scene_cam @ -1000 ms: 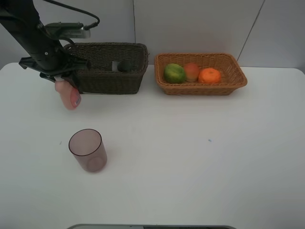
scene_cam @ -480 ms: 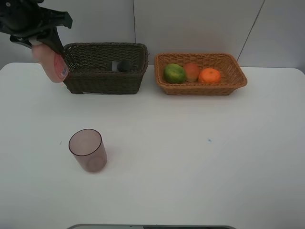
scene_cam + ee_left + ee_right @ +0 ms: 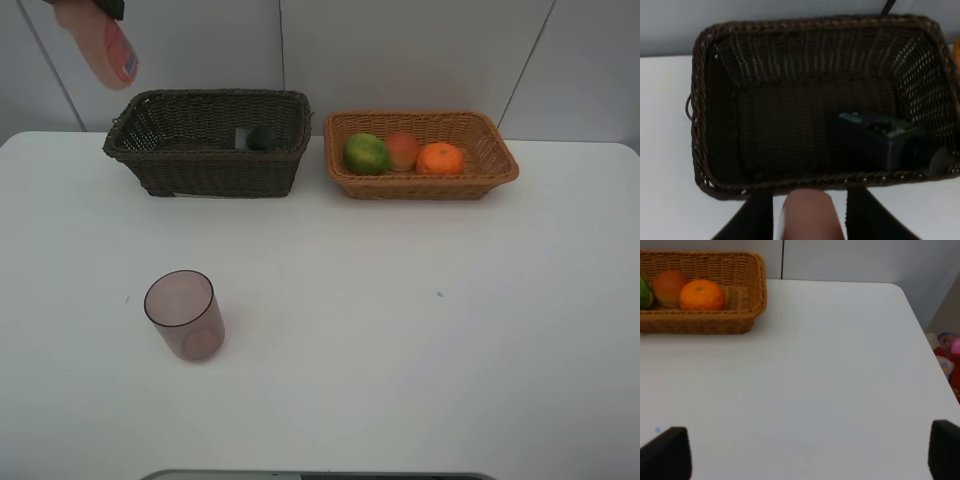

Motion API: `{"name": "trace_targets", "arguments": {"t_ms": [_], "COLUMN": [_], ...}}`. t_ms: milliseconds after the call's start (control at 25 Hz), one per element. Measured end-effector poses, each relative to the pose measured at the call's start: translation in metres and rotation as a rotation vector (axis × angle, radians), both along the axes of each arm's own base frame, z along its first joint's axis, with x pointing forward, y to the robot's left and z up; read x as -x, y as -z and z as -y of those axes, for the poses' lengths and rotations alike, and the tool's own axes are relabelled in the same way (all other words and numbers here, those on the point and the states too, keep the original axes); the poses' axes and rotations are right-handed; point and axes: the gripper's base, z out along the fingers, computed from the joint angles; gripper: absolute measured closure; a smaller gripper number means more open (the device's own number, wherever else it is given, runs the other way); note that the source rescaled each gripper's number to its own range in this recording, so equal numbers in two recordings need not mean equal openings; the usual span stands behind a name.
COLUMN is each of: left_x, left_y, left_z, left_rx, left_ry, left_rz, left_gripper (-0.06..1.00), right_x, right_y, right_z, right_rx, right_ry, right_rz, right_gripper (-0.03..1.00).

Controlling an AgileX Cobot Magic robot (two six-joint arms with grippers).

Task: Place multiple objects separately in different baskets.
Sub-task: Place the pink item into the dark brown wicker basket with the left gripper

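Up in the far left corner of the high view, the left pincer [image 3: 810, 200] is clamped on the pink bottle [image 3: 108, 50], one black finger [image 3: 759, 217] on each side of it in the wrist view. The bottle hangs tilted, clear of the table [image 3: 400, 350], above and to the left of the dark basket's [image 3: 220, 170] left end. Looking down past the bottle from the wrist, that basket's inside is wide open to view, and the dark bottle [image 3: 880, 140] lies on its side in there, black cap towards one end wall. From the high camera the same bottle shows near the basket's right end. Just beside it to the right sits the tan basket [image 3: 420, 185], close but apart, and it carries three fruits in a row: green fruit [image 3: 366, 153], red fruit [image 3: 402, 150], orange [image 3: 440, 158], each touching or almost touching the next. Out on the open table, well in front of the dark basket, the cup [image 3: 183, 315] stands on its own, mouth up. Over on the other side, the right pincer [image 3: 805, 452] is spread wide with nothing between its fingertips [image 3: 665, 452], only bare table beneath, and the tan basket's end with the orange well away from it.
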Motion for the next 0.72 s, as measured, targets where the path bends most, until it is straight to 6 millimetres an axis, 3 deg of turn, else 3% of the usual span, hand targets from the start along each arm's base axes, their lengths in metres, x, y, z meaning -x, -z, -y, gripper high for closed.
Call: {"name": "trace_targets", "arguments": {"t_ms": [360,720], "left_x": [-0.037,-0.080], "left_y": [0.018,0.076], "left_z": [0.008,0.018], "left_rx": [0.024,0.030], "left_ry": [0.005,0.013], "left_rz": [0.132,0.179], "left_gripper": [0.54,0.54], "right_x": [0.000,0.000], "right_y": [0.000,0.000], "right_z": [0.000,0.000], "right_rx": [0.000,0.000], "right_ry": [0.000,0.000], "right_rz": [0.000,0.000], "right_gripper": [-0.03,-0.03]}}
